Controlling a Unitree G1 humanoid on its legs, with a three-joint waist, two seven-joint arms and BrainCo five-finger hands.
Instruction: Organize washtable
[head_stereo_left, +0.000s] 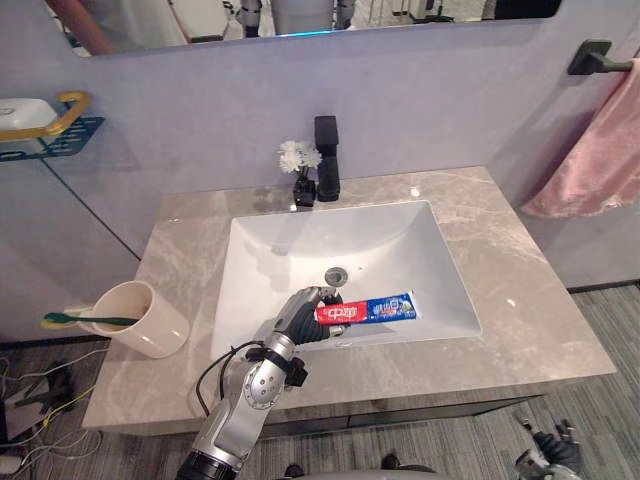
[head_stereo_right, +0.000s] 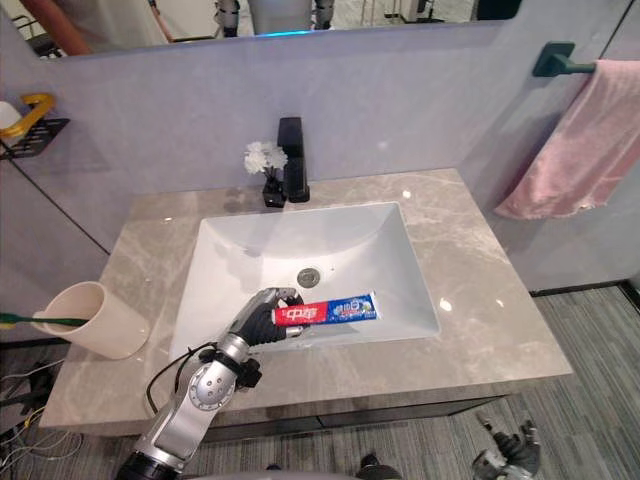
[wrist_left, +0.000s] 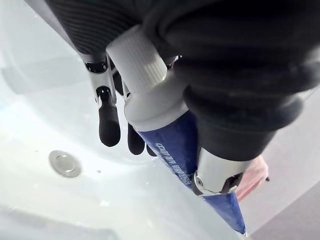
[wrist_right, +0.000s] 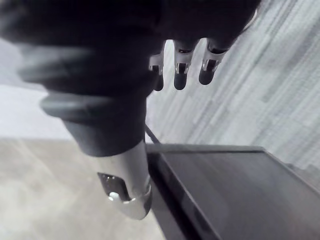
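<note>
A red, white and blue toothpaste tube (head_stereo_left: 378, 309) lies level just above the front of the white sink basin (head_stereo_left: 290, 240). My left hand (head_stereo_left: 298, 320) is shut on its cap end, reaching in over the counter's front edge. In the left wrist view the white cap (wrist_left: 144, 59) and blue tube body (wrist_left: 180, 150) sit between the thumb (wrist_left: 220, 170) and the dark-tipped fingers (wrist_left: 108, 122). A cream cup (head_stereo_left: 150, 320) stands upright on the counter's left side, holding a green and yellow toothbrush (head_stereo_left: 72, 320). My right hand (head_stereo_right: 505, 455) hangs low beside the cabinet with relaxed fingers (wrist_right: 180, 70), holding nothing.
A black faucet (head_stereo_left: 326, 158) and a small vase of white flowers (head_stereo_left: 298, 158) stand behind the basin; the drain (head_stereo_left: 336, 275) is at its middle. A pink towel (head_stereo_left: 600, 160) hangs on the right wall. A wall shelf (head_stereo_left: 45, 135) at the left carries a white soap.
</note>
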